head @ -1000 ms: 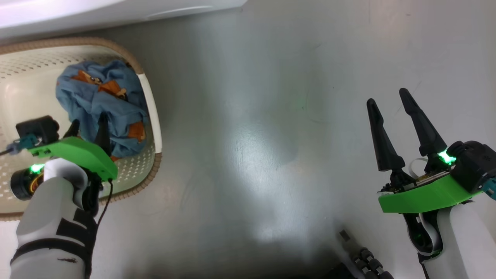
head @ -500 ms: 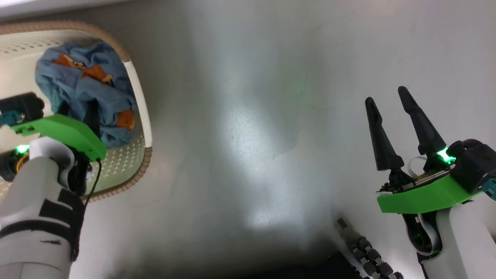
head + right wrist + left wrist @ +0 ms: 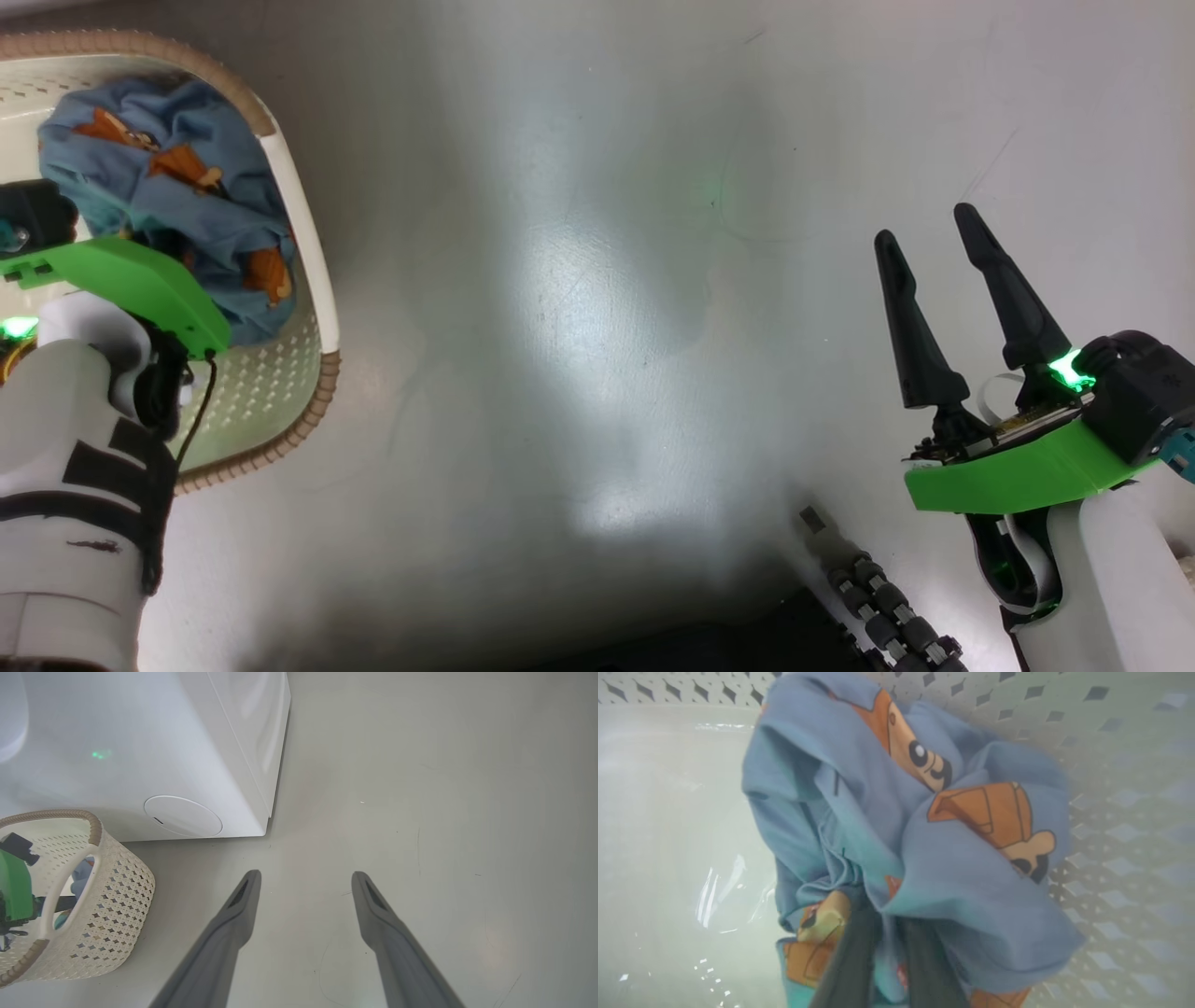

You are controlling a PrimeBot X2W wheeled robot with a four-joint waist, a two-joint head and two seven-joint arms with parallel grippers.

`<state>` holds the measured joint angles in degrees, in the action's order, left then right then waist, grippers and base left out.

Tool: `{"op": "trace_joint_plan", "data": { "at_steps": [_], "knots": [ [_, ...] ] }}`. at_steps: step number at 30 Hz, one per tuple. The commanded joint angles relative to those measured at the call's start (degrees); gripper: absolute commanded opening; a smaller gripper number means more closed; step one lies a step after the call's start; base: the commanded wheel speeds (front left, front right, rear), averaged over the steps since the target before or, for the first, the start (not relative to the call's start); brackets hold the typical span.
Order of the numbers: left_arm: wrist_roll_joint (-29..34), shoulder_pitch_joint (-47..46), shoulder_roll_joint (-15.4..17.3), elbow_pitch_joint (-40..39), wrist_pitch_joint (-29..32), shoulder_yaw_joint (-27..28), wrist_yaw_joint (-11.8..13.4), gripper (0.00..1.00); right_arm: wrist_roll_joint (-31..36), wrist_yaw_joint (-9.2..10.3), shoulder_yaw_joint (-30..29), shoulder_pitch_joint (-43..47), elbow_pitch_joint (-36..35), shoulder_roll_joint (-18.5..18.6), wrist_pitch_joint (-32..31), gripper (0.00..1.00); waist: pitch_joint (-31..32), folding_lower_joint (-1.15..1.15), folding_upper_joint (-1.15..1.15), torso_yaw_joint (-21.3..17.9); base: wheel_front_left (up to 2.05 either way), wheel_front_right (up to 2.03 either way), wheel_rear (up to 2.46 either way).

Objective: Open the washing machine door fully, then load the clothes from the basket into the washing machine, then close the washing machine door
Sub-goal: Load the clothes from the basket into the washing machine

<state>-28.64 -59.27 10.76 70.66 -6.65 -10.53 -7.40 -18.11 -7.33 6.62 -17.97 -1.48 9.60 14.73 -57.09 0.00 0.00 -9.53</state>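
Blue soft cloth with orange cartoon prints, the blue garment [image 3: 962, 882], lies crumpled in folds across the middle of the left wrist view. Here the two dark fingers of the left tool [image 3: 887, 914] rise from the bottom edge, drawn close together with a fold of the fabric pinched between them and more cloth draped over their tips. Behind it are the pale, glossy floor and diamond-perforated wall of the basket [image 3: 1111, 812].

From the head view, the same garment sits bunched in the basket at the upper left of the frame, against the smooth white handle and under the brown woven-look rim. The left arm's green mount [image 3: 121, 280] covers the fingers, so the grip cannot be judged from there. At the lower right, the right tool [image 3: 922, 226] stands over the bare grey floor [image 3: 607, 327], its tapered black fingers spread apart with nothing between them.

The right wrist view adds the washing machine [image 3: 140, 742]: a smooth white box in the upper left of the frame, with a round white flap [image 3: 183, 815] low on its front. The basket stands just below it at the left edge, its rounded, perforated outer wall facing the camera, a sliver of blue visible through the handle opening.
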Motion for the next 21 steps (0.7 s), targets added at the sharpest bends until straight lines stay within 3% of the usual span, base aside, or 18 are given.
{"op": "trace_joint_plan", "data": {
  "at_steps": [1,11,16,21],
  "knots": [
    [0.1,1.2,1.8,0.1,-0.7,0.3,-0.1,0.00,0.5,-0.16,0.9,1.3,-1.1,0.2,0.3,1.00,0.2,0.00,0.00,0.1,0.00,0.00,0.00],
    [-2.2,4.7,0.8,-2.3,-7.4,-0.9,-0.1,0.00,0.5,-0.16,0.6,0.4,-0.6,0.5,0.3,1.00,5.5,0.00,0.00,1.5,0.00,0.00,0.00],
    [-3.8,8.8,1.0,-8.4,-8.3,-1.2,-0.1,0.00,0.4,-0.16,0.5,0.4,0.0,1.0,0.3,1.00,9.3,0.00,0.00,2.7,0.00,0.00,0.00],
    [-3.7,15.4,1.7,-18.0,-8.3,2.1,-0.1,0.00,0.2,-0.16,0.8,0.6,0.7,1.7,0.3,1.00,13.4,0.00,0.00,3.9,0.00,0.00,0.00]
  ]
}}
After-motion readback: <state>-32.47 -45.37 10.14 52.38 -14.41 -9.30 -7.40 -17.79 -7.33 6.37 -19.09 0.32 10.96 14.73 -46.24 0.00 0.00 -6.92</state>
